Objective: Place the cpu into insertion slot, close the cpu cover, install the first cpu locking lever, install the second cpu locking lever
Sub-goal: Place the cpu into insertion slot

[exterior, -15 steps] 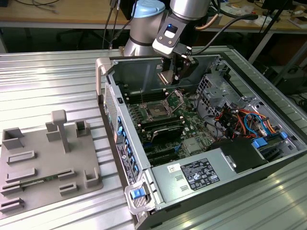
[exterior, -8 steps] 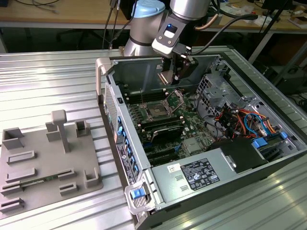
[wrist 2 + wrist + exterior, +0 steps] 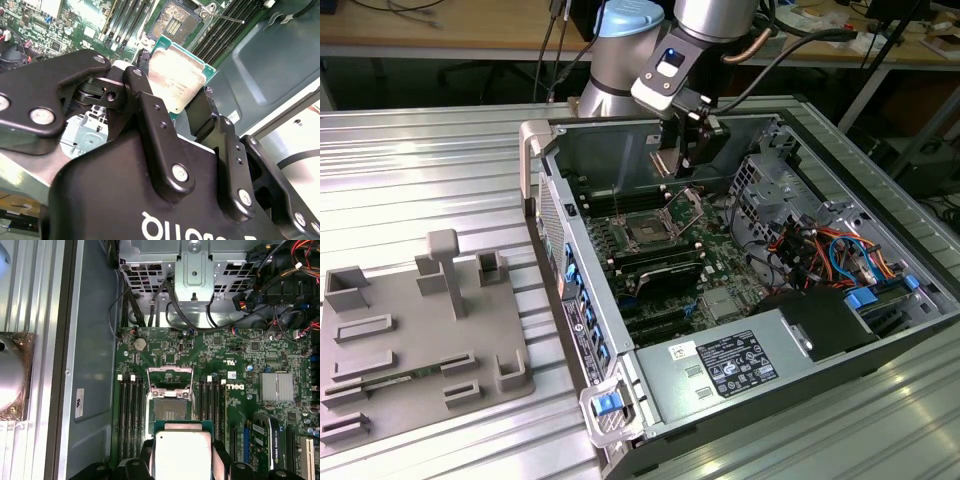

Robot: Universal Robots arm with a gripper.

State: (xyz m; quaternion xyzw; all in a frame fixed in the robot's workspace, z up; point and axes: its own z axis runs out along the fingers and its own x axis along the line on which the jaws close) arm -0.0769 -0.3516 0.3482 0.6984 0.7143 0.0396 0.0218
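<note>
A ribbed metal worktop (image 3: 430,160) carries an open computer case (image 3: 570,290). Just beside it, on the exterior view's left, lies a flat grey holder plate (image 3: 405,335) with upright blocks.

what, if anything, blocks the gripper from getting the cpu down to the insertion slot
Probably nothing, so likely yes. The gripper holds the cpu close to the insertion slot. The cpu cover is swung open off the socket, and nothing lies across it in the first wrist view.
</note>
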